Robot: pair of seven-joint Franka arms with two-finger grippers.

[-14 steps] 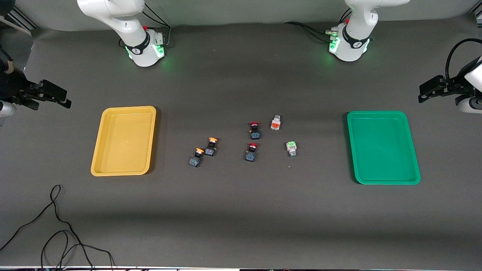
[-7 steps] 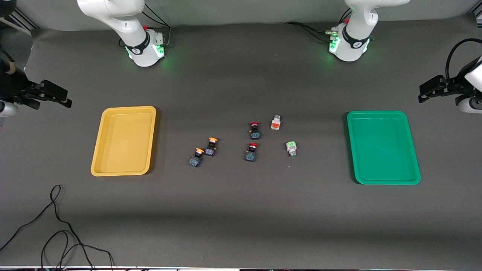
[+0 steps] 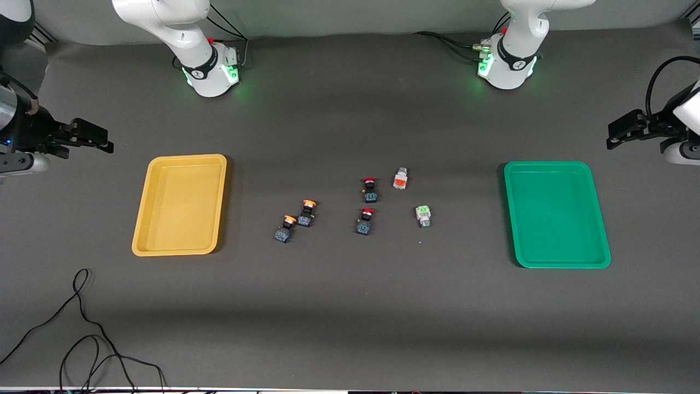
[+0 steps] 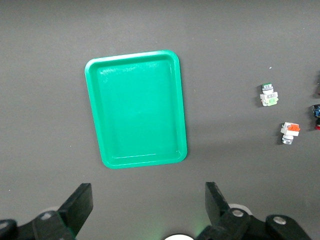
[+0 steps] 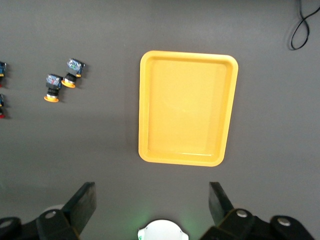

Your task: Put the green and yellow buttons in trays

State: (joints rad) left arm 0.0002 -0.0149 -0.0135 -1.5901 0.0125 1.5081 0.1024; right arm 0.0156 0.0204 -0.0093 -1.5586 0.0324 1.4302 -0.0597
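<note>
Sorting hasn't begun: your left tool point(image 4: 145, 210) and right tool point(image 5: 150, 205) hover wide open, empty, each high above the tabletop point(image 3: 350, 306) beside its tray so both see the buttons point(image 3: 298, 219).

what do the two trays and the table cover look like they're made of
The mustard yellow rectangular tray and the green rectangular tray look like moulded plastic: uniform colour, rounded corners, soft sheen along the rims. The dark grey table cover looks like matte fabric or felt: no glare, faint creases.
</note>
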